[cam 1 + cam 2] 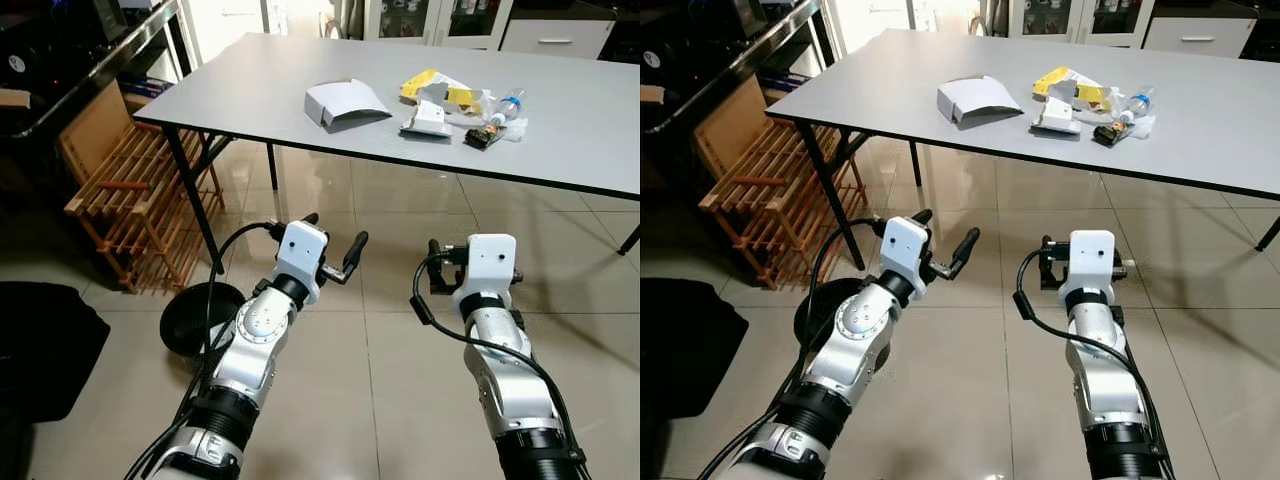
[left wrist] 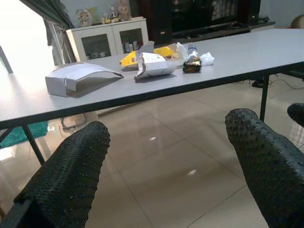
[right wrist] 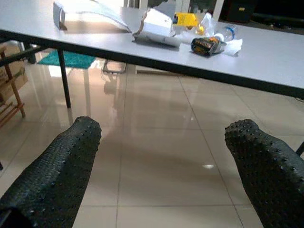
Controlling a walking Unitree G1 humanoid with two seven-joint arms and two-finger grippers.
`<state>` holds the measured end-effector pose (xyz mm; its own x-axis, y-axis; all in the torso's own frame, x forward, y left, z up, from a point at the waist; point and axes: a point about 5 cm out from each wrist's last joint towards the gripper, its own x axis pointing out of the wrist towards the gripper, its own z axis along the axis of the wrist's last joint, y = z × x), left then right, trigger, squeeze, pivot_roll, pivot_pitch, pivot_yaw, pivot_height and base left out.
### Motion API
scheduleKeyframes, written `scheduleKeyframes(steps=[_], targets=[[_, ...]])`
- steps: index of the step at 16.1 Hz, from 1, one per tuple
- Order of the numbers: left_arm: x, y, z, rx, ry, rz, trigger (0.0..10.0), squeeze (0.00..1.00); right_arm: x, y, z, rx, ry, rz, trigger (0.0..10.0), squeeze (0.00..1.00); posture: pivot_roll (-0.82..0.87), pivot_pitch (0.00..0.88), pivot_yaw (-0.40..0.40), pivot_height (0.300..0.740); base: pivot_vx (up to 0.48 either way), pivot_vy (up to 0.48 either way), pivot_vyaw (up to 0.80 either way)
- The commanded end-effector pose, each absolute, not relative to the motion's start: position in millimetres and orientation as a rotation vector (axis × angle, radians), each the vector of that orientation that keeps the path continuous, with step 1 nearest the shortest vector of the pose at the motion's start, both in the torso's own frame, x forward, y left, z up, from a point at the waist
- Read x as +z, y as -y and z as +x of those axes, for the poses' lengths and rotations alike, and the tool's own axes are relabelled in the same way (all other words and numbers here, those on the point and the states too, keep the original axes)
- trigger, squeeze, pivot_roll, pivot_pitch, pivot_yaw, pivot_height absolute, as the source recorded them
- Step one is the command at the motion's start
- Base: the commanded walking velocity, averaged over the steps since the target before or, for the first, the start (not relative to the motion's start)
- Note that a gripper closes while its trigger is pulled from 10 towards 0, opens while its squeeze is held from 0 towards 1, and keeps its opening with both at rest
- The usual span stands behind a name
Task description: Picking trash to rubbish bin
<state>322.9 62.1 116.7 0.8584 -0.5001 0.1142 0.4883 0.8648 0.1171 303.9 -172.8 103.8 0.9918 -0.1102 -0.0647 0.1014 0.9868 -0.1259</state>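
Note:
Trash lies on the grey table [image 1: 250, 85]: a folded white cardboard box [image 1: 345, 103], a crumpled white carton [image 1: 428, 118], a yellow packet [image 1: 430, 85], a dark wrapper [image 1: 484, 136] and a small plastic bottle [image 1: 506, 106]. Both arms are held just above table height over the tiled floor, well short of the table's near edge. My left gripper [image 1: 333, 242] is open and holds nothing; the same goes for my right gripper [image 3: 161, 142]. A black round object [image 1: 200, 318] that looks like a bin stands on the floor under the left arm, partly hidden by it.
A wooden slatted rack [image 1: 130, 195] leans by the table's left leg [image 1: 190, 190]. A black bag [image 1: 40, 345] lies on the floor at the left. White cabinets [image 1: 440, 20] stand behind the table. Open tiled floor [image 1: 390, 330] stretches to the table.

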Motion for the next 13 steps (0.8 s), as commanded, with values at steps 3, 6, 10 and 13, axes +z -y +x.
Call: scheduleKeyframes(steps=[3, 6, 10, 13], targets=[[117.1, -64.6, 321.4, -0.508, 0.134, 0.065, 10.0, 0.0, 109.5, 169.7, 303.2, -0.097, -0.057, -0.123, 10.0, 0.0, -0.09, 0.067, 0.038, 0.74, 0.0, 0.0, 0.0], [115.8, -70.2, 321.1, -0.501, 0.124, 0.071, 10.0, 0.0, 108.2, 167.5, 300.6, -0.1, -0.062, -0.12, 10.0, 0.0, -0.1, 0.088, 0.044, 0.74, 0.105, 0.0, 0.0], [114.9, -67.2, 319.2, -0.516, 0.118, 0.079, 10.0, 0.0, 105.8, 166.7, 297.8, -0.109, -0.071, -0.117, 10.0, 0.0, -0.1, 0.088, 0.051, 0.74, 0.431, 0.0, 0.0], [115.1, -67.0, 320.4, -0.518, 0.115, 0.083, 10.0, 0.0, 108.3, 168.0, 299.4, -0.121, -0.059, -0.125, 10.0, 0.0, -0.1, 0.08, 0.048, 0.74, 0.48, 0.0, 0.0]])
